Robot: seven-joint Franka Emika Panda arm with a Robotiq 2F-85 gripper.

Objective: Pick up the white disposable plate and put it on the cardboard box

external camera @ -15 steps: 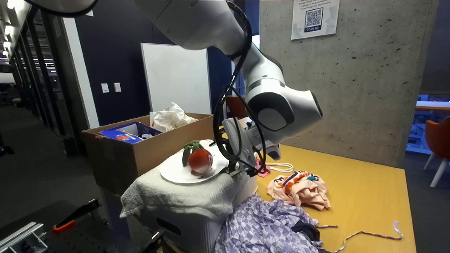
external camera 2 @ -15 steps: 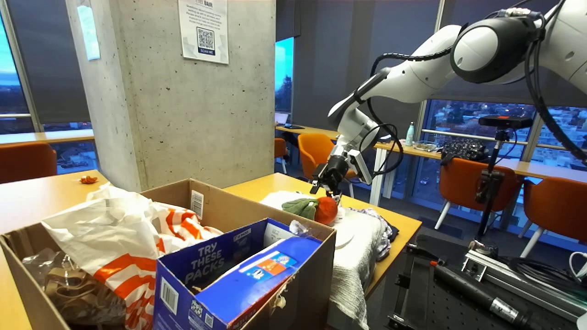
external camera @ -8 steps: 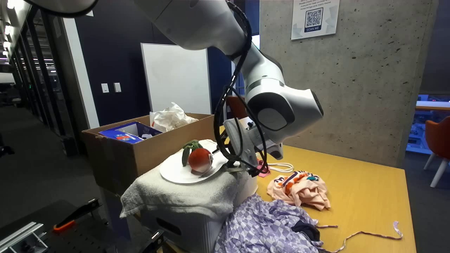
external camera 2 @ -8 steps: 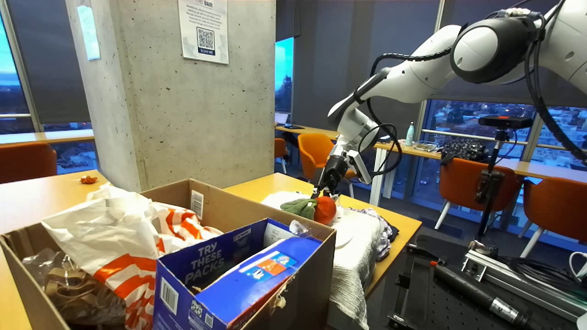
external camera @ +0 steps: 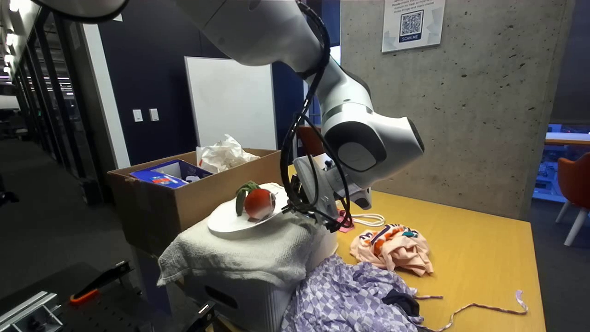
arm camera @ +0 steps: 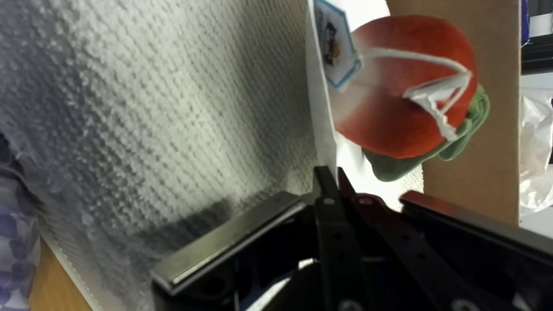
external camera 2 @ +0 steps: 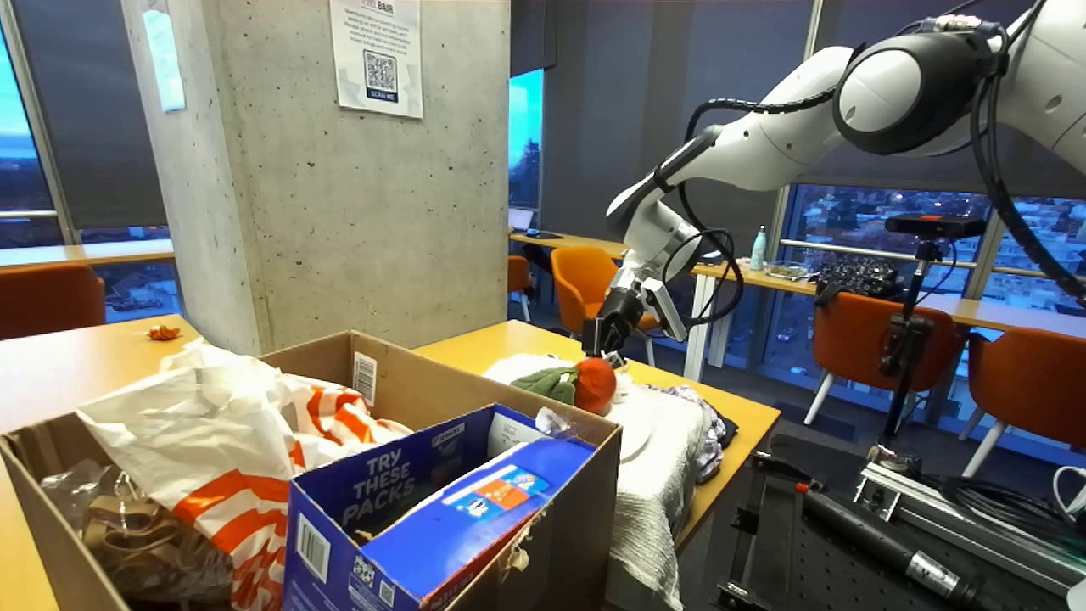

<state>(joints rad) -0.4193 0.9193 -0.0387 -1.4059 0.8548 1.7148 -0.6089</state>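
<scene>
1. The white disposable plate [external camera: 226, 219] is thin, round and shallow, plain white, its near edge showing as a narrow pale band in an exterior view.
2. It sits over the top of the white towel [external camera: 244, 258] and looks tilted, the edge at the gripper [arm camera: 333, 172] raised from the cloth. Whether the opposite edge touches the towel is hard to tell.
3. The gripper is clamped on the plate's rim: its fingers [arm camera: 327, 190] press together with only that thin edge between them.
4. In the wrist view the plate appears nearly edge-on, a strip of underside towards the towel, the bright upper face on the other side.
5. A red rounded item [external camera: 259, 203] with green leaves rests on the upper face and hides part of it. A blue-bordered tag [arm camera: 339, 41] and a white cord hang from it, the tag overlapping the rim in that view.
6. The plate is outside the brown cardboard box [external camera: 196, 198], which stands just beside the towel and holds a blue carton [external camera 2: 441, 543] and a crumpled white bag [external camera 2: 229, 441] with orange stripes.
</scene>
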